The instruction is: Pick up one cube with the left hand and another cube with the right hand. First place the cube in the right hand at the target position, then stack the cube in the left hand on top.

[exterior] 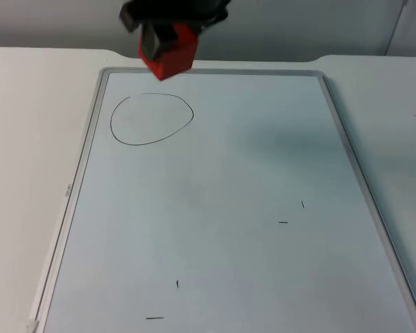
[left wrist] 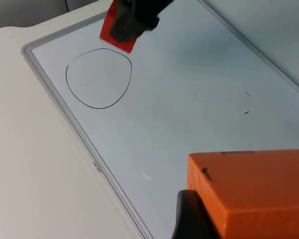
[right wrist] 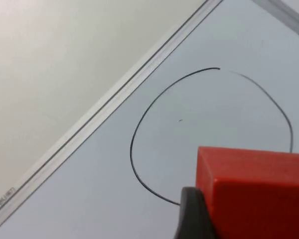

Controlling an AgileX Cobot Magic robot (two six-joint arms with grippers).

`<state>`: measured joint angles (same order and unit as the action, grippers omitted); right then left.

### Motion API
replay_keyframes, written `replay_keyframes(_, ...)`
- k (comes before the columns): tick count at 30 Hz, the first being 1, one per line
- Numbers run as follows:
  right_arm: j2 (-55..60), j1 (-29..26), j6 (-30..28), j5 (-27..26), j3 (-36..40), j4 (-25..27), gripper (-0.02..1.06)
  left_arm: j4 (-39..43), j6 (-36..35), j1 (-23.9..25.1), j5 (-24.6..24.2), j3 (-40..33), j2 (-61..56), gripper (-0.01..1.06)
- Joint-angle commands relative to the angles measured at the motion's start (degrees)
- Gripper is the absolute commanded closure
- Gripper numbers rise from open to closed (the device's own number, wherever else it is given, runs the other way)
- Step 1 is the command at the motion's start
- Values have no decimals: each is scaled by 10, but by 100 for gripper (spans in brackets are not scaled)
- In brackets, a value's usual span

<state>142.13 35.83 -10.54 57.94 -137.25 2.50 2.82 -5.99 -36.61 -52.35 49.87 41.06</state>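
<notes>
Whiteboard [exterior: 222, 208] with a grey frame lies flat on the white table [exterior: 28, 139], and a hand-drawn black oval [exterior: 152, 119] sits near its far left corner. In the top view, a black gripper hangs above the board's far edge just beyond the oval, pinching a red cube [exterior: 170, 53] that is lifted clear of the surface. This is the right gripper [exterior: 168, 41], since the right wrist view shows that same red cube. A few short black pen marks [exterior: 283, 222] are scattered over the nearer part of the board.

In the left wrist view, the left gripper [left wrist: 239, 214] pinches an orange cube [left wrist: 249, 191], with one black fingertip [left wrist: 192, 216] pressed against the cube's side. Beyond it, the board stretches away with the oval [left wrist: 98, 78] drawn on it, and the right gripper [left wrist: 129, 22] holds the red cube [left wrist: 112, 37] in the air near the oval's far side.

In the right wrist view, the red cube [right wrist: 254, 191] is held close in the right gripper [right wrist: 244, 214], a black fingertip [right wrist: 194, 214] against its side. The oval [right wrist: 139, 124] lies on the board below it, beside the board's frame [right wrist: 114, 99].
</notes>
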Motion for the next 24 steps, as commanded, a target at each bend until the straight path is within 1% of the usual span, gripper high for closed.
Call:
replay_keyframes(1, 52, 13, 2, -1, -47, -25, 105, -6, -6, -2, 10, 0, -4, 105)
replay_keyframes(6, 78, 13, 20, -26, -54, -25, 105, -7, -6, -2, 10, 0, -4, 105)
replay_keyframes(11, 92, 12, 24, -91, -54, -25, 105, -15, -6, -2, 10, 0, -4, 105)
replay_keyframes(15, 100, 12, 24, -104, -54, -25, 105, -20, -6, -2, 10, 0, -4, 105)
replay_keyframes(24, 115, 12, 25, -107, -55, -28, 105, -24, -6, -2, 10, 0, -4, 105)
